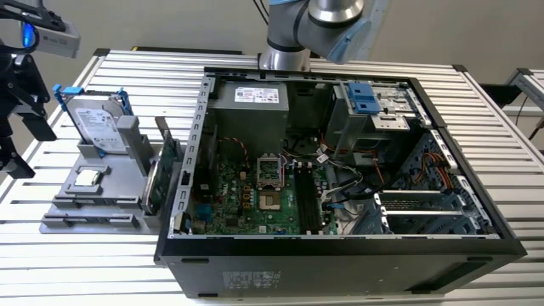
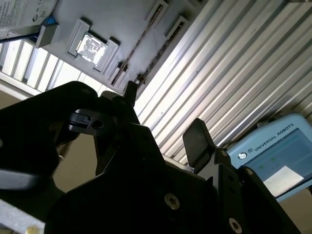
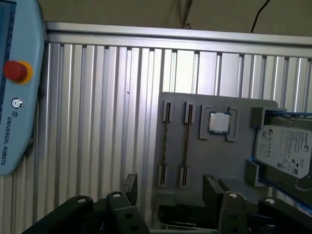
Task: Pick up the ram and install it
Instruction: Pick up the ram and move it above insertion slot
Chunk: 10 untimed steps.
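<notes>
Two black fingers (image 3: 212, 187) of the end effector (image 3: 170, 179) stand spread wide, with nothing between them, above the grey plastic holder (image 3: 219, 100) on the ribbed aluminium worktop (image 3: 97, 122). In the exterior view the long, thin, dark ram (image 1: 168, 153) stands on its edge in the long, narrow slots at the holder's front edge, untouched.
</notes>
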Motion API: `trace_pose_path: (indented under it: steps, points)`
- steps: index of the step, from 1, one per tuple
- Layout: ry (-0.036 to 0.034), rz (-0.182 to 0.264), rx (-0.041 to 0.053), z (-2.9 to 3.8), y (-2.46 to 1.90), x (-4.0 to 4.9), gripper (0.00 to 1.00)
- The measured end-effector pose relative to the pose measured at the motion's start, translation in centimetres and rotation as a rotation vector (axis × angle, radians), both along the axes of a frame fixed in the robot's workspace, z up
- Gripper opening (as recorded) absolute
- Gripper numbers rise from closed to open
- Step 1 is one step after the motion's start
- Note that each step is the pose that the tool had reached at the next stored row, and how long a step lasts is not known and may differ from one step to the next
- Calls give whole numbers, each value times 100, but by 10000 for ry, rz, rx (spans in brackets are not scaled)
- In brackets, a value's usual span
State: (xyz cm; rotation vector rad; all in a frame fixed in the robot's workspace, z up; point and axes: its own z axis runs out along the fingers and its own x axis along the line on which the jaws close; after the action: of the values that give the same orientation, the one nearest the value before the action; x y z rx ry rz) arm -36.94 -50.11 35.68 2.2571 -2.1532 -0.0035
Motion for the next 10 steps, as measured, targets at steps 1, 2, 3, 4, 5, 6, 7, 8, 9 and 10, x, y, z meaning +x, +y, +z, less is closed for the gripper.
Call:
trace_pose_path:
  steps: [1, 2, 3, 4, 5, 6, 7, 8, 9, 10]
  points:
    - [-1, 1, 1, -8, 3, 0, 100]
    - [0, 0, 0, -15, 6, 0, 100]
    - [2, 0, -1, -22, 9, 0, 100]
    - [3, 0, -2, -28, 11, 0, 100]
    - [3, 0, -2, -35, 13, 0, 100]
    - [4, -1, -2, -42, 15, 0, 100]
    - [3, 0, -2, -49, 17, 0, 100]
    - [2, 0, -1, -56, 18, 0, 100]
    - [3, 0, -2, -62, 19, 0, 100]
    - [3, 0, -2, -68, 20, 0, 100]
